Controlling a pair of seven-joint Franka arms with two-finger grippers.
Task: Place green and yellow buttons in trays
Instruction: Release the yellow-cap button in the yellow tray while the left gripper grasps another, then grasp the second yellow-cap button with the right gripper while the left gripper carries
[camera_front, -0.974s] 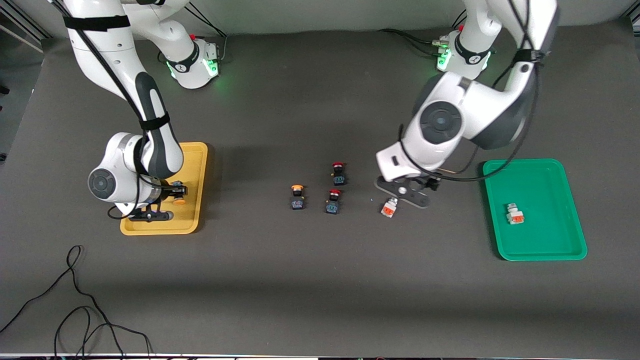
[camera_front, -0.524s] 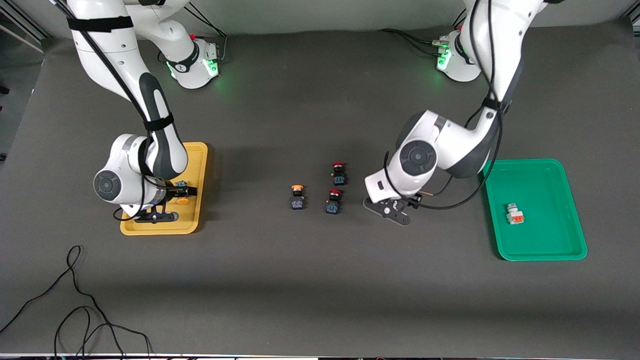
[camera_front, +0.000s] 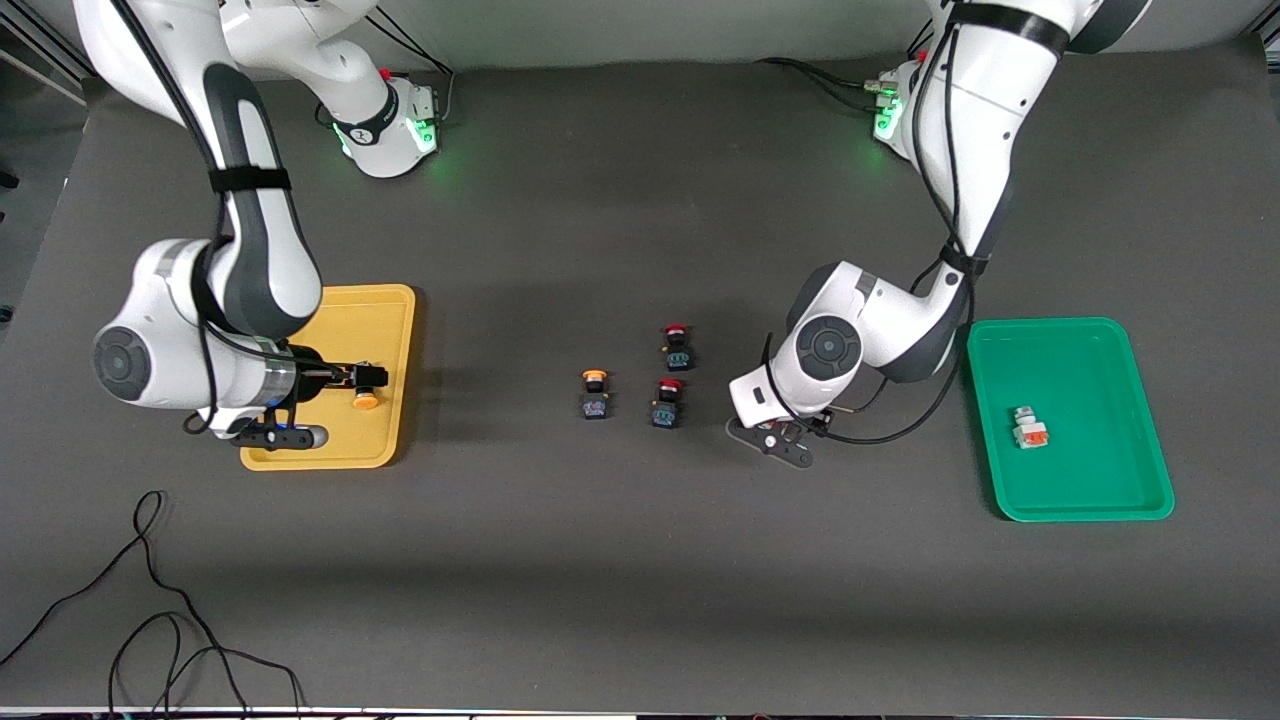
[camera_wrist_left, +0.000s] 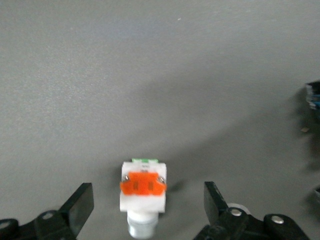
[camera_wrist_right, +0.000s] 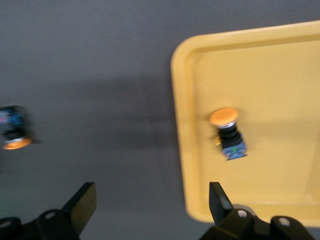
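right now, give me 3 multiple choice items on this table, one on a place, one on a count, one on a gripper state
1. Where is the white-bodied button that is not in a tray?
A. in the yellow tray
B. on the table between the left gripper's fingers
C. on a red-capped button

2. How many red-capped buttons are on the table?
A. two
B. four
C. none

3. How is the right gripper?
A. shut on a button
B. open
C. not in view

Key: 1 B, left wrist view shows it between the fingers. 2 A, one, another. 3 B, fingers apart, nothing between.
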